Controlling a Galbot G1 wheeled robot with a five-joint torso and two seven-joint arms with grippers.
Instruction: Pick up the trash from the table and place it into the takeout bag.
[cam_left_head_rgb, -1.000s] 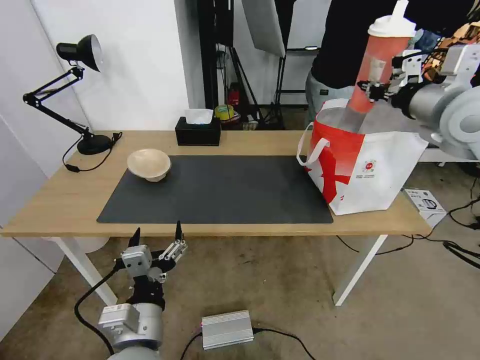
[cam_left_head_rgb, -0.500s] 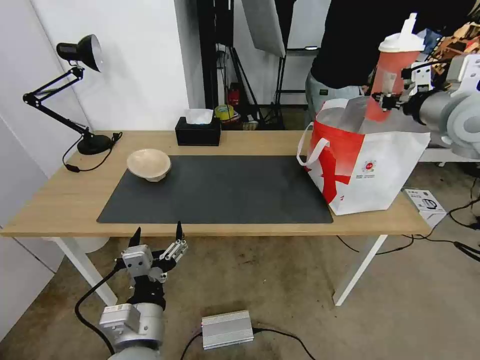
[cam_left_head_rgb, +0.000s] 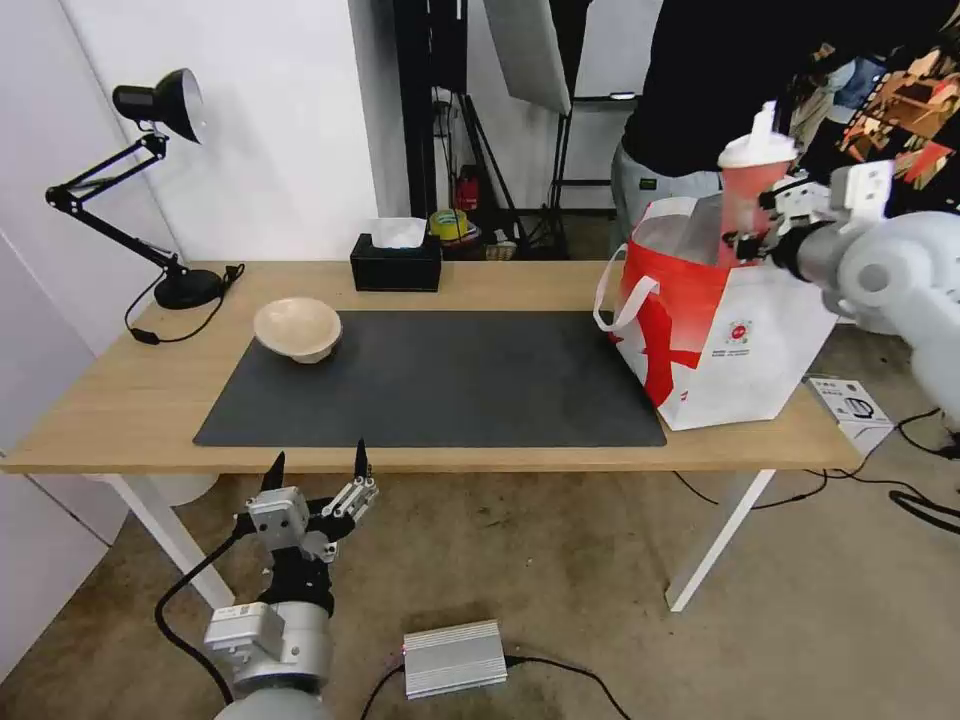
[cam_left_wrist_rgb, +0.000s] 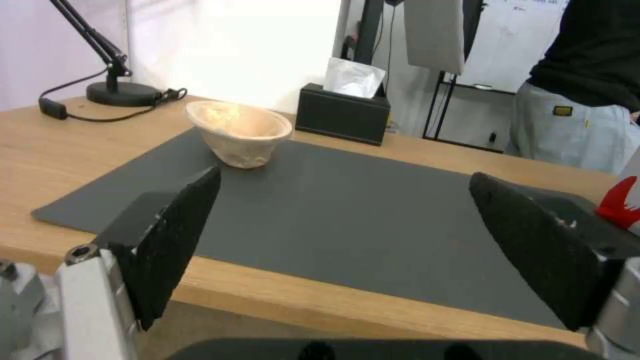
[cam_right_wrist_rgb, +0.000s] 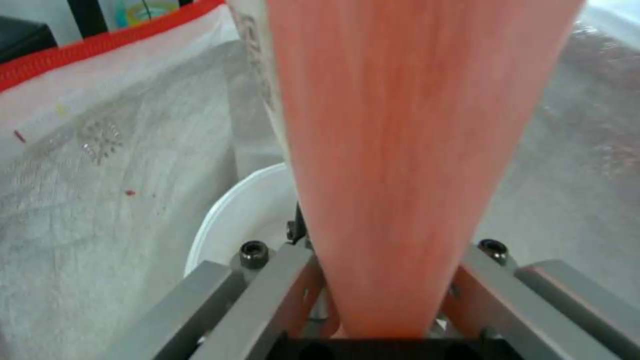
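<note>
Cup (cam_left_head_rgb: 748, 195) (right gripper (cam_left_head_rgb: 752, 222) clamped) now lower in bag (cam_left_head_rgb: 740, 340).

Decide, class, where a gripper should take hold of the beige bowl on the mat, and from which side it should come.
Probably the rim: the beige bowl stands upright and open on the mat, with thin flaring walls. Come from above, one finger inside and one outside, likely at the table's front side, nearest the open left gripper.

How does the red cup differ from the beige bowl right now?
The red cup is tall and lidded; the beige bowl is shallow and open. The cup is clamped in the right gripper, partly down inside the takeout bag; the bowl sits untouched on the grey mat. Both are upright.
</note>
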